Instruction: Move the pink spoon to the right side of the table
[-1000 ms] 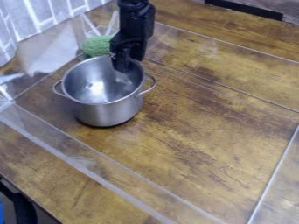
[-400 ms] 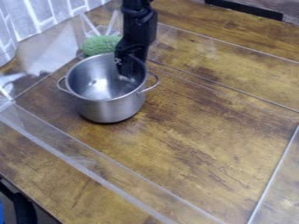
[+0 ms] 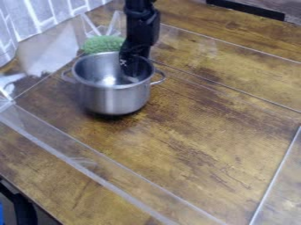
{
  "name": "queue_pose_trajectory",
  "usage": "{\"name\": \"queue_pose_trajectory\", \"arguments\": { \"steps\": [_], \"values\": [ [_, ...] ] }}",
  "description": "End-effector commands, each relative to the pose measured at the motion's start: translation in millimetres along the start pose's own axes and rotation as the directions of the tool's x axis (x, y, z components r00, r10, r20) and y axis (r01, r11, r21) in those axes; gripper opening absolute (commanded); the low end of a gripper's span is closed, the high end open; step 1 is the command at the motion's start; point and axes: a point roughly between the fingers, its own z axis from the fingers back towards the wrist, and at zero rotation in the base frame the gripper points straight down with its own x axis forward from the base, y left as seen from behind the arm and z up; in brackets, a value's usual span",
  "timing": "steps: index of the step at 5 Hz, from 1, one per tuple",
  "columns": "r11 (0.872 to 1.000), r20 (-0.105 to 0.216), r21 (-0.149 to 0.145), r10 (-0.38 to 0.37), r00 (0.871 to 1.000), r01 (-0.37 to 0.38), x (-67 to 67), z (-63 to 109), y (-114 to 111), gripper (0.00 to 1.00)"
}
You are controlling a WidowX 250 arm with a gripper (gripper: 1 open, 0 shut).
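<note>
Camera view: a dark-brown wood-plank tabletop (image 3: pixel 200 132) with worn patches fills most of the picture, and clear glossy strips cross it, running along its near-left and right sides. Toward the far-left corner is a steel pot (image 3: pixel 113 83), tilted away from the camera, with a grey handle lug on each side of its rim. Just behind the pot, touching or nearly touching its far rim, sits a green knobbly item (image 3: pixel 102 44). A pale cloth-like sheet (image 3: pixel 47 48) lies at the left edge, beside the pot and the green item. The middle and the right side of the tabletop carry nothing but the strips.

The black arm comes down from the far edge, and its end effector (image 3: pixel 133 67) reaches over the pot's right rim into the bowl. Its tips are low inside the pot, dark against the steel, and whether they are apart or together cannot be told, nor whether they hold anything. The pink spoon is not visible; the pot's wall and the arm hide the inside of the bowl there.
</note>
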Motion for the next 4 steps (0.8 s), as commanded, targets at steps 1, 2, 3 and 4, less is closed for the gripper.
{"name": "queue_pose_trajectory", "arguments": {
  "steps": [1,2,3,4],
  "values": [
    [0.999,-0.010,0.040,0.031,0.999,-0.031,-10.2,15.7,5,0.00],
    [0.998,-0.009,0.035,0.048,0.999,-0.048,-17.1,11.6,5,0.00],
    [0.998,-0.007,0.031,0.057,0.998,-0.057,-23.5,20.8,2,0.00],
    [0.997,-0.031,0.037,0.068,0.997,-0.067,-32.0,39.5,-2,0.00]
  ]
}}
